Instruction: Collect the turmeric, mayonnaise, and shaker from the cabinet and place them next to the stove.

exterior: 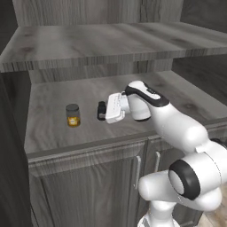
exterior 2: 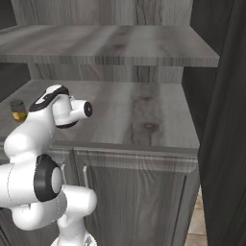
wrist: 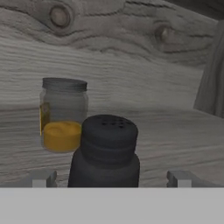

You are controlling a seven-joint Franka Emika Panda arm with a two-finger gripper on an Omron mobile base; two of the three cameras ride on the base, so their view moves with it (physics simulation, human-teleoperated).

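Observation:
On the cabinet's open lower shelf [exterior: 53, 99] stands the turmeric [exterior: 73, 115], a small glass jar with a grey lid and yellow powder. Just to its right is the black shaker [exterior: 101, 110]. My gripper [exterior: 107, 111] reaches in from the right, level with the shaker and open. In the hand view the shaker [wrist: 107, 151] rises close between the two fingertips [wrist: 43, 178], untouched, and the turmeric [wrist: 62, 114] stands behind it to the left. In the right base view the turmeric [exterior 2: 18, 110] peeks out past my arm. The mayonnaise and the stove are out of view.
An upper shelf [exterior: 111, 44] hangs low over the working space. Two doors with slim silver handles [exterior: 138, 166] sit below the shelf edge. A dark side panel [exterior 2: 226, 120] closes the right side, and a dark wall [exterior: 11, 133] the left.

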